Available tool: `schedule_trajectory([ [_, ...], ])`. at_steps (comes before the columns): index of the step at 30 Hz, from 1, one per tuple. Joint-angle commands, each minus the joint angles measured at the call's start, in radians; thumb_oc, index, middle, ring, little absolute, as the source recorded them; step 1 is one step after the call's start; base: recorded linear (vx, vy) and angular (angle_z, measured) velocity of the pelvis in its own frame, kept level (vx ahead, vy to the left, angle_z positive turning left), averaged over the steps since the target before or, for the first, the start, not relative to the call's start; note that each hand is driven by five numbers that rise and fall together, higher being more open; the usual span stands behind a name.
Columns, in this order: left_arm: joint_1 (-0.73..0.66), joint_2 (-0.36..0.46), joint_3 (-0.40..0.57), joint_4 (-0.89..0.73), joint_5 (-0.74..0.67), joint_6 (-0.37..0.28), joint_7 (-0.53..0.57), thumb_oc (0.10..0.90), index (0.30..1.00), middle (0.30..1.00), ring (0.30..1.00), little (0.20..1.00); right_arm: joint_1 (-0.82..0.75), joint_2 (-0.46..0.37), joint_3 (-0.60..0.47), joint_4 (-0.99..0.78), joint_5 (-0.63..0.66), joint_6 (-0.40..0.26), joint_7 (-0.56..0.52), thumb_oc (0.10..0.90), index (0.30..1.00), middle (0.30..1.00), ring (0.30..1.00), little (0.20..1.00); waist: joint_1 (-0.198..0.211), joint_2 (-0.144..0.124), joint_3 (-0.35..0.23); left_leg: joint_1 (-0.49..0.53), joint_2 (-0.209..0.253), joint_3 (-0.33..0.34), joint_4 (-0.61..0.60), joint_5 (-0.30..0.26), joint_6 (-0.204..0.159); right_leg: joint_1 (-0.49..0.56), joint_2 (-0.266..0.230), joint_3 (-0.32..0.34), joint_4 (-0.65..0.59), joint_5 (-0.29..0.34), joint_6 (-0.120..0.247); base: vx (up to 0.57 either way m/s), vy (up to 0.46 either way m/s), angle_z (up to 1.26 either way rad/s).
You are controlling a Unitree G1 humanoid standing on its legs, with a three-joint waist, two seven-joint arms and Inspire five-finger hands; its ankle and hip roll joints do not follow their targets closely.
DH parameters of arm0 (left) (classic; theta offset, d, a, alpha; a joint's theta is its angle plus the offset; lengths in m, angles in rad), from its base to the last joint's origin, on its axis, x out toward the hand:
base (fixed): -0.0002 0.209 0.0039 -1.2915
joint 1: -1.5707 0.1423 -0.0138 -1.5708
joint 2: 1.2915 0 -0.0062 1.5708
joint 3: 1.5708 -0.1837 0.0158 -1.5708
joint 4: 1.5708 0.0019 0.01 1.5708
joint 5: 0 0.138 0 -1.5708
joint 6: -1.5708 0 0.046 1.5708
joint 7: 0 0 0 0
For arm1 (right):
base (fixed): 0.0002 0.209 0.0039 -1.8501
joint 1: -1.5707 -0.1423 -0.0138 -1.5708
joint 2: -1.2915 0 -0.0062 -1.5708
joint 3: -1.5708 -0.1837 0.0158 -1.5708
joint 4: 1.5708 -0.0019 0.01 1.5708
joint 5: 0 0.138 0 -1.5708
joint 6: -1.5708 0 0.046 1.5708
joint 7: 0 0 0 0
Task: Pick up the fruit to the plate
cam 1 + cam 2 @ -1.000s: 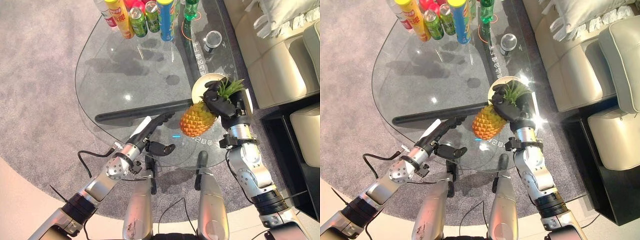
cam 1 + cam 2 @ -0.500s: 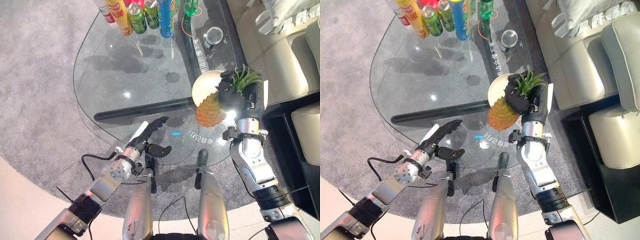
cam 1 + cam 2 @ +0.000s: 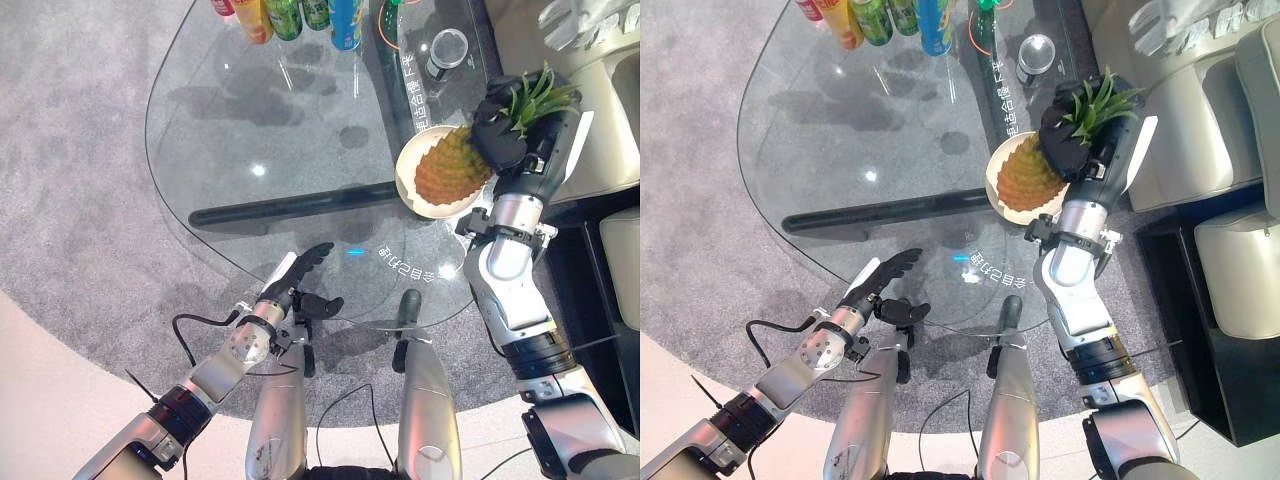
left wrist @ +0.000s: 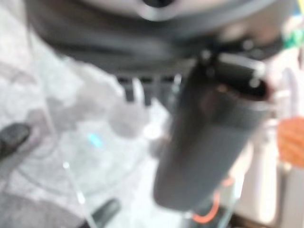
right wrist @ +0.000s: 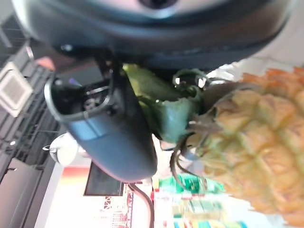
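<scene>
1. I see my right hand (image 3: 497,130) at the upper right of the left eye view, fingers curled around the base of the pineapple's (image 3: 452,170) green crown.
2. The pineapple hangs tilted, its orange body over the cream plate (image 3: 408,180), which sits at the right edge of the glass table (image 3: 260,130). I cannot tell whether the fruit touches the plate.
3. In the right wrist view the thumb (image 5: 111,137) sits against the leaves, with the scaly pineapple body just beyond.
4. My left hand (image 3: 300,290) shows in the lower centre of the left eye view, at the table's near edge, fingers straight and relaxed, grasping nothing.
5. Cans and bottles (image 3: 300,15) stand in a row along the top of the frame at the table's far edge.
6. A glass jar (image 3: 446,50) stands near the upper right, beyond the plate.
7. A pale sofa (image 3: 1200,110) fills the right side, beside the table.
</scene>
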State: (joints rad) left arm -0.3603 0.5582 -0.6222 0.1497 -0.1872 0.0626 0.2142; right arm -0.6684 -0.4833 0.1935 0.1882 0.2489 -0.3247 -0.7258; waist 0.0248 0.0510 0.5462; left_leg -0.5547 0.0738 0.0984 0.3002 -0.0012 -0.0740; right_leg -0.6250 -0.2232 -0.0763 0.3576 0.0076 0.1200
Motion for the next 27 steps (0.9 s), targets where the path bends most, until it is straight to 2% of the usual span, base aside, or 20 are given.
schedule_trajectory([
  [1, 0.002, -0.005, -0.021, -0.119, -0.035, -0.063, 0.042, 0.8, 0.9, 0.9, 0.9, 0.9, -0.16, -0.127, -0.064, -0.078, -0.136, -0.148, -0.089, 0.1, 0.3, 0.3, 0.3, 0.2, -0.009, 0.047, -0.026, -0.072, -0.125, 0.031, 0.081, -0.054, 0.066, -0.009, 0.098, -0.098, -0.026, 0.003, -0.037, -0.01, 0.031, 0.02],
  [8, 0.008, -0.011, -0.045, -0.13, -0.048, -0.061, 0.065, 0.8, 0.9, 0.9, 0.9, 0.9, -0.221, -0.173, -0.036, -0.004, -0.237, -0.155, -0.176, 0.1, 0.3, 0.3, 0.3, 0.2, 0.0, 0.072, -0.026, -0.099, -0.133, 0.027, 0.087, -0.056, 0.064, -0.045, 0.096, -0.1, -0.006, -0.006, -0.04, 0.0, 0.003, 0.0],
  [13, 0.003, -0.007, -0.072, -0.148, -0.064, -0.063, 0.094, 0.8, 0.9, 0.9, 0.9, 0.9, -0.303, -0.223, 0.009, 0.112, -0.355, -0.157, -0.301, 0.1, 0.3, 0.3, 0.3, 0.2, 0.013, 0.103, -0.026, -0.132, -0.142, 0.023, 0.076, -0.044, 0.063, -0.086, 0.092, -0.105, -0.002, -0.005, -0.04, -0.01, 0.007, 0.04],
  [21, 0.004, 0.001, -0.096, -0.172, -0.086, -0.07, 0.128, 0.8, 0.9, 0.9, 0.9, 0.9, -0.359, -0.242, 0.037, 0.18, -0.383, -0.187, -0.384, 0.1, 0.3, 0.3, 0.3, 0.2, 0.022, 0.128, -0.026, -0.173, -0.15, 0.017, 0.072, -0.035, 0.06, -0.133, 0.093, -0.105, 0.003, -0.005, -0.044, -0.01, 0.013, 0.03],
  [27, 0.006, -0.006, -0.109, -0.176, -0.091, -0.08, 0.15, 0.8, 0.9, 0.9, 0.9, 0.9, -0.382, -0.226, 0.048, 0.2, -0.369, -0.219, -0.393, 0.1, 0.3, 0.3, 0.3, 0.2, 0.029, 0.145, -0.026, -0.205, -0.154, 0.012, 0.07, -0.027, 0.06, -0.171, 0.092, -0.107, 0.014, -0.006, -0.048, 0.0, 0.012, 0.0],
])
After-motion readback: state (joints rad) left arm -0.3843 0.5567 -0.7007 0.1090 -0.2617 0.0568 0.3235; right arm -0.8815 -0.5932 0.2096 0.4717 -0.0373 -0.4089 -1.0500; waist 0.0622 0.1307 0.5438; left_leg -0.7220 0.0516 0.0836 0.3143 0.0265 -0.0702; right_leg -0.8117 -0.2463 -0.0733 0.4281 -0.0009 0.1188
